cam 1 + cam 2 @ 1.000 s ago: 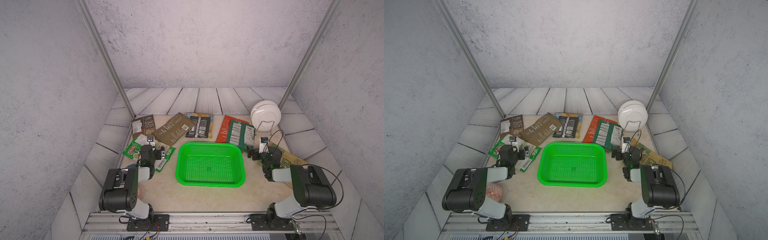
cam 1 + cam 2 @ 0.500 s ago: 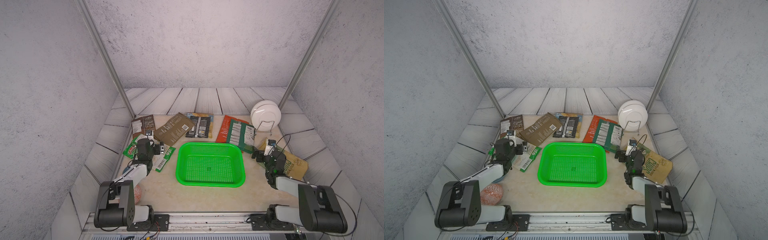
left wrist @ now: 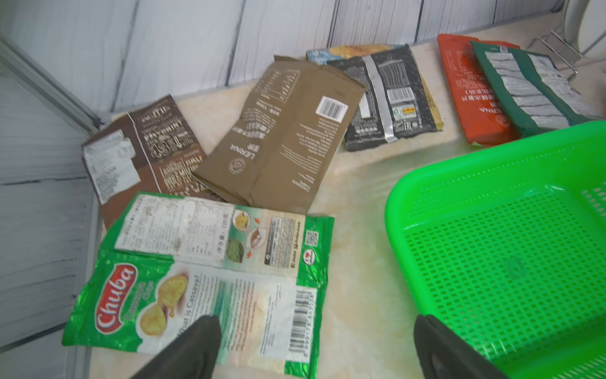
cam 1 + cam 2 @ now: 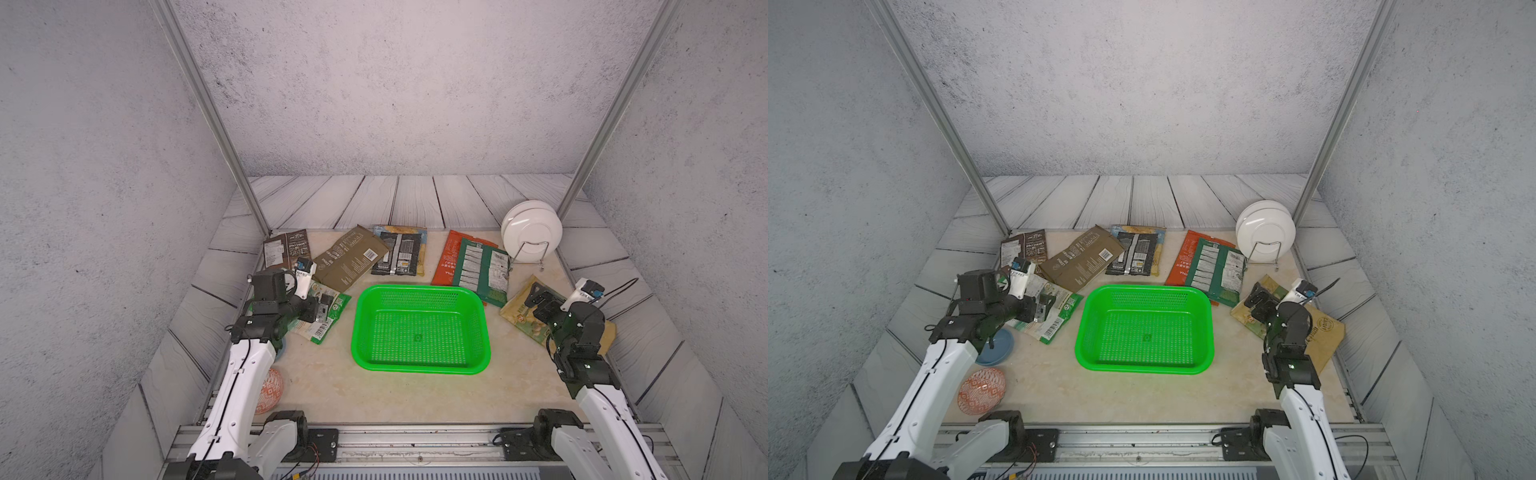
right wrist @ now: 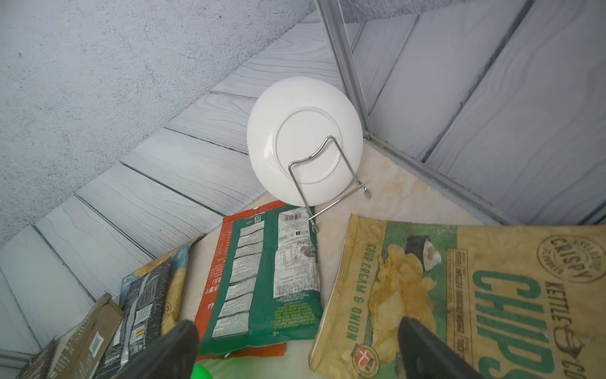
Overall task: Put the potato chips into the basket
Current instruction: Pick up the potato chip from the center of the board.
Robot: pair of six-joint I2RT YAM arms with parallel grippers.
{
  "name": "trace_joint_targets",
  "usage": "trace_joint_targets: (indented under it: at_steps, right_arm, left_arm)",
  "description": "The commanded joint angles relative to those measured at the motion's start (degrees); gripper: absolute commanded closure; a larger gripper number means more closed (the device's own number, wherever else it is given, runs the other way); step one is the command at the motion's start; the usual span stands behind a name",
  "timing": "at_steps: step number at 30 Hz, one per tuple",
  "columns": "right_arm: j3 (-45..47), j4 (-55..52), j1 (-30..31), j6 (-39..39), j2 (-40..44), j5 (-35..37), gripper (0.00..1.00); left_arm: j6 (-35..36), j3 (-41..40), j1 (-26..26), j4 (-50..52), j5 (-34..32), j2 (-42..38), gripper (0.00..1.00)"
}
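The bright green basket (image 4: 419, 288) (image 4: 1144, 287) (image 3: 508, 249) sits mid-table with nothing in it. Potato chips bags lie around it: brown (image 4: 286, 251), olive (image 4: 349, 259), black over yellow-blue (image 4: 397, 253), red (image 4: 446, 257), dark green (image 4: 482, 266), light green (image 4: 328, 320) (image 3: 203, 269) and cream (image 4: 519, 311) (image 5: 475, 295). My left gripper (image 4: 318, 308) (image 3: 314, 323) hangs open above the light green bag's basket-side edge. My right gripper (image 4: 536, 298) (image 5: 298, 323) is open above the cream bag's corner, holding nothing.
White plates (image 4: 530, 232) stand in a wire rack at the back right corner. An orange-red patterned round object (image 4: 982, 390) and a blue dish (image 4: 1000, 347) lie at the front left, by my left arm. Slanted panel walls ring the table.
Both arms have unfolded and lifted from a low tucked pose. The left gripper now hangs over the light green bag, the right over the cream bag. Both stayed open.
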State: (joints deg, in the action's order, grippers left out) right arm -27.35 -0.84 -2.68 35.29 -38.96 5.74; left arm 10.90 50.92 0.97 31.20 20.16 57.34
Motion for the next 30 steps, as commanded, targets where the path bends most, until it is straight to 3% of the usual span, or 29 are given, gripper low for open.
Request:
trace_joint_targets:
  at_steps: [1, 3, 7, 9, 17, 30]
  right_arm:
    - [-1.1, -7.4, 0.0, 8.5, 0.4, -1.0, 0.01]
    - [-5.0, -15.7, 0.0, 10.3, -3.2, -0.8, 0.04]
    - [-10.2, -24.5, 0.0, 5.7, -10.6, -4.1, 0.11]
    - [-10.5, -25.4, 0.1, 2.7, -13.8, -3.1, 0.17]
    - [-14.8, -27.8, 0.2, -4.9, -26.4, -1.9, 0.22]
    - [-22.5, -26.7, 0.3, -9.1, -46.0, -1.0, 0.25]
  left_arm:
    - [-0.6, 2.6, 0.3, 13.8, 4.5, 0.8, 0.01]
    - [-1.3, 3.0, 0.3, 14.6, 5.9, 2.2, 0.02]
    - [-0.6, 2.1, 0.3, 15.4, 6.6, 3.3, 0.02]
    - [0.6, 1.5, 0.3, 15.3, 6.2, 2.1, 0.02]
    - [1.8, -3.6, 0.4, 11.7, 10.9, -6.0, 0.02]
    - [1.4, -3.2, 0.4, 11.5, 9.1, -3.8, 0.02]
